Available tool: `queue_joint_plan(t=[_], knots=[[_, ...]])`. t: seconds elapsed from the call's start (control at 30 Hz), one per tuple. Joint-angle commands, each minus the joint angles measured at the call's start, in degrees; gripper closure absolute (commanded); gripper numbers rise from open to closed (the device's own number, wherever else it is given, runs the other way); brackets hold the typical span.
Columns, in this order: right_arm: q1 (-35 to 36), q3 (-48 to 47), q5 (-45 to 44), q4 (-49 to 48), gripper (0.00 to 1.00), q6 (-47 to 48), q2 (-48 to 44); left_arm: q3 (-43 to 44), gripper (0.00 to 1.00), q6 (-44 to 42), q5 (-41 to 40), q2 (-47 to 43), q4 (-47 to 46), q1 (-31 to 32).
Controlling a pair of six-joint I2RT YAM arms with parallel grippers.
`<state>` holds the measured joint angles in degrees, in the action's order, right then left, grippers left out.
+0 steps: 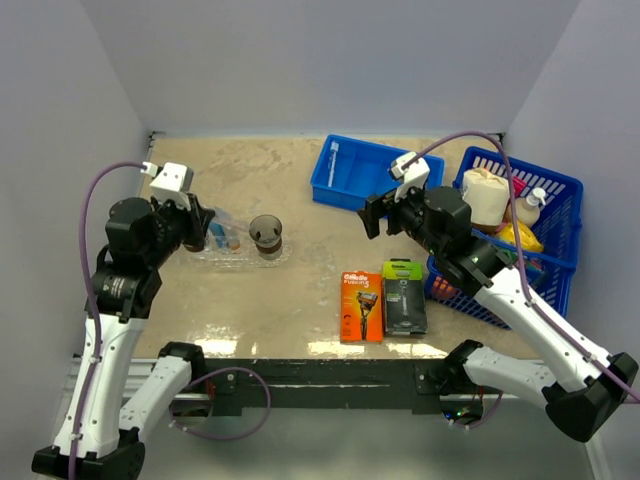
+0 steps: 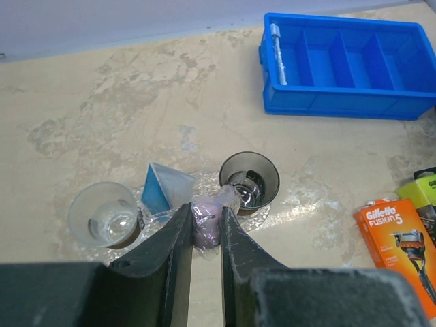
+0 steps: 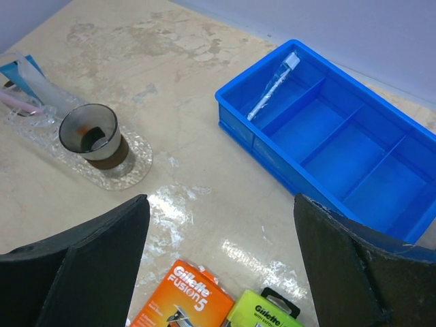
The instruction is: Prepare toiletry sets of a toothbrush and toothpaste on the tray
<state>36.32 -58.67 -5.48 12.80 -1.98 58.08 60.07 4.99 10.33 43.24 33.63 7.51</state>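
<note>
The clear tray (image 1: pixel 240 257) lies left of centre and holds a clear cup (image 2: pixel 107 216), a darker cup (image 2: pixel 249 178) and a pale blue-white toothpaste box (image 2: pixel 163 188) standing tilted between them. My left gripper (image 2: pixel 206 210) is over the tray's left end, shut on the pinkish end of a plastic-wrapped toothbrush (image 2: pixel 205 228). It also shows in the top view (image 1: pixel 200 228). A second toothbrush (image 2: pixel 278 53), blue and white, lies in the blue bin (image 2: pixel 340 102). My right gripper (image 3: pixel 221 201) is open and empty, above the table between the bin and the razor packs.
An orange razor pack (image 1: pixel 361 305) and a black-green one (image 1: pixel 404 296) lie at front centre. A blue lattice basket (image 1: pixel 560 190) with bottles and other items stands at the right. The blue bin (image 1: pixel 350 195) is at back centre.
</note>
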Motion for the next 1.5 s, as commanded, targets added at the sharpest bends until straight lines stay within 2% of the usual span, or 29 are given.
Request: queue_joint_plan(t=[0.0,0.07,0.27,0.43,1.03,1.27,1.47], knots=[[-0.10,-0.04,-1.29,-2.69,0.11,-0.57,-1.48,3.55,1.00,-1.92,-5.66,1.13,5.12,-0.39],[-0.02,-0.04,-1.29,-2.69,0.11,-0.57,-1.57,4.96,1.00,-2.09,-8.11,2.02,7.93,-0.39],[-0.10,-0.04,-1.29,-2.78,0.11,-0.48,-2.10,3.47,1.00,-1.66,-15.85,2.02,8.82,-0.39],[-0.02,0.14,-1.38,-2.69,0.11,-0.39,-2.80,3.03,1.00,-1.57,-18.85,2.20,8.56,-0.39],[-0.10,0.05,-1.47,-2.51,0.11,-0.39,-3.42,-4.44,1.00,-2.09,-17.18,0.79,-0.22,-0.39],[-0.10,-0.03,-1.38,-2.69,0.11,-0.57,-3.42,-7.25,1.00,-2.53,-19.64,0.09,-3.48,-0.39],[-0.10,-0.12,-1.47,-2.34,0.11,-0.39,-3.94,-8.66,1.00,-2.53,-17.10,0.96,-5.32,-0.74]])
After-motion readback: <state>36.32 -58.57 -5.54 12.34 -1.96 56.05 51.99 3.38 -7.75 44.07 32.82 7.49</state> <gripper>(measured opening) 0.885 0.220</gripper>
